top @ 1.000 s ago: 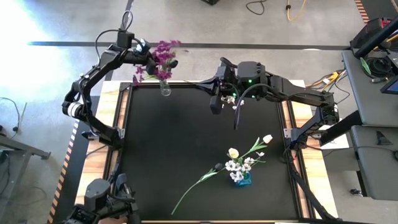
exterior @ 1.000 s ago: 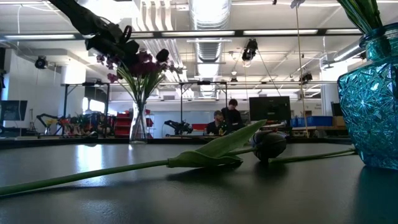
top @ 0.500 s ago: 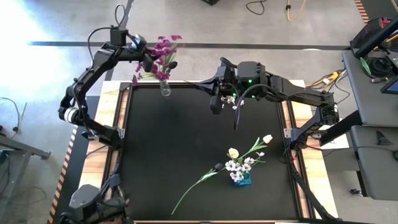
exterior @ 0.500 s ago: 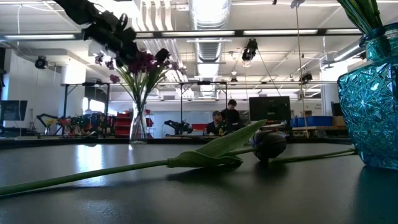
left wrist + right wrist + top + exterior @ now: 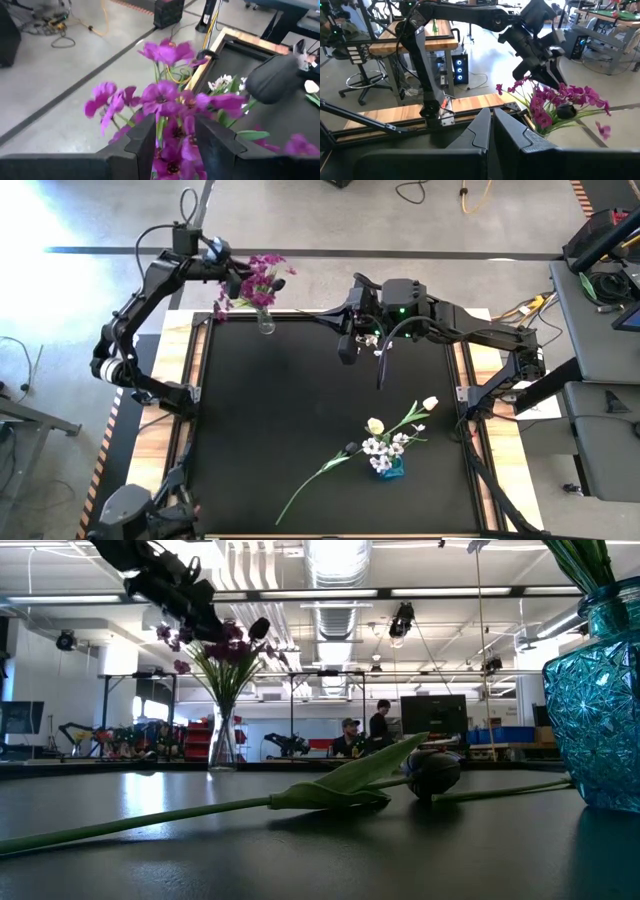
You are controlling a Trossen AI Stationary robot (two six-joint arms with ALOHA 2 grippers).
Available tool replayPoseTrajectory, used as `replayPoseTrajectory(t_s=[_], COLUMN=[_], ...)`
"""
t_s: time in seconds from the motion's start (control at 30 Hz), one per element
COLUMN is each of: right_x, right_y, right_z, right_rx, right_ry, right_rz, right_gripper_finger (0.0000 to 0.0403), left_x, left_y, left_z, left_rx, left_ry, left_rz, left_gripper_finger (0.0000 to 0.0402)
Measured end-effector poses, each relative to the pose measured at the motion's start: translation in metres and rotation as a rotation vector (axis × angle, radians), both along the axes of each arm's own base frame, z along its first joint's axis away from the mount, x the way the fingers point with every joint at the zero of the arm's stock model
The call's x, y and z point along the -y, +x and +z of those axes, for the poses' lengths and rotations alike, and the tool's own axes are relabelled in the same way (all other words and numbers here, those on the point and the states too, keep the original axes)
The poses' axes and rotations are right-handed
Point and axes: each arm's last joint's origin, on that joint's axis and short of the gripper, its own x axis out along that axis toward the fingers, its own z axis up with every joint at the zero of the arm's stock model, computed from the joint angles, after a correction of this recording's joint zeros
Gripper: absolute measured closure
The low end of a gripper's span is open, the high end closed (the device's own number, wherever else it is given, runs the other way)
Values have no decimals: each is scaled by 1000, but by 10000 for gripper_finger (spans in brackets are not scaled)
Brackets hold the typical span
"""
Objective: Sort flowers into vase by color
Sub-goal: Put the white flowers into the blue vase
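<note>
Magenta-purple flowers [image 5: 258,278] stand in a clear glass vase [image 5: 266,325] at the table's far left edge, also seen as the flowers [image 5: 225,645] in the low view. My left gripper [image 5: 175,132] hovers open over their blossoms [image 5: 167,97], one finger on each side. White blossom clusters [image 5: 380,448] and cream tulip buds [image 5: 375,425] sit in a blue glass vase [image 5: 390,467]. A dark-bud flower [image 5: 349,448] lies flat on the black mat by stem and leaf; its bud [image 5: 433,772] shows in the low view. My right gripper [image 5: 491,112] waits shut above the far middle of the table. My left gripper's open fingers [image 5: 142,145] stand from above on either side of the top magenta blossoms. Whether they touch the petals I cannot tell.
The black mat [image 5: 300,410] fills the table between wooden side rails. The blue vase [image 5: 598,700] stands close at the right of the low view. People sit at desks far behind the table [image 5: 360,730]. Cables lie on the floor beyond the far edge.
My left gripper has risen and drawn back toward the table's far left corner, staying over the magenta blossoms, which sway a little in the clear vase. The right arm has kept still.
</note>
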Motion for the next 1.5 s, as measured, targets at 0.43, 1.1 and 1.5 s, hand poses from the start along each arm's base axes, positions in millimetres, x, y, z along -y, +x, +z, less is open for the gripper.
replayPoseTrajectory(t_s=[0.43,1.1,1.5], right_x=[-1,-7,-11], right_y=[-6,-57,-88], right_z=[6,25,33], right_rx=[-3,-60,-97], right_ry=[0,4,20], right_rz=[3,-40,-44], right_gripper_finger=[390,390,390], left_x=[49,95,75], left_y=[-20,43,146], left_z=[49,89,102], left_rx=[50,87,-165], left_ry=[183,195,156], left_rz=[49,-308,-540], left_gripper_finger=[283,399,401])
